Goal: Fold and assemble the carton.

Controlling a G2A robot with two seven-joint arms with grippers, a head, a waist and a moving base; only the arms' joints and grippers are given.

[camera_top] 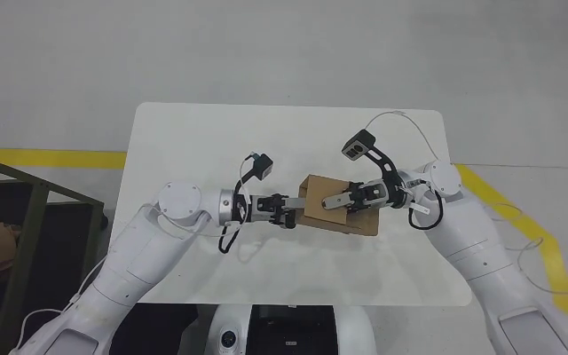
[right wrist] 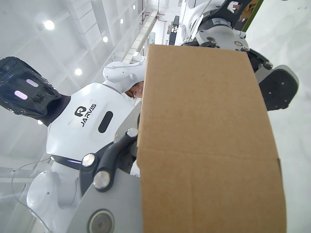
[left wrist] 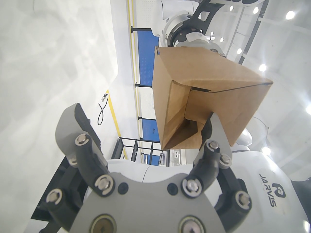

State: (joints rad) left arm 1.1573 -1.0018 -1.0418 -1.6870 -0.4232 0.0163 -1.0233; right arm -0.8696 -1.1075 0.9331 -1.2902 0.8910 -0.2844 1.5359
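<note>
One white surface (camera_top: 222, 142) lies beneath the carton (camera_top: 317, 190), a brown box that is squared up, with the end facing the left arm not yet closed. It looks light and fairly stiff. The board should bend readily only at its creases and would dent under a hard squeeze, so it is best held by a panel edge and its flaps pushed near the fold. The right gripper (camera_top: 337, 201) comes in from the carton's far end. One finger lies on the top panel and the other is hidden behind it, so it appears clamped on that panel. The left gripper (left wrist: 145, 112) is at the open end, its fingers spread wide. One fingertip (left wrist: 217, 132) presses on the inner flap, and the other stands clear beside the carton.
</note>
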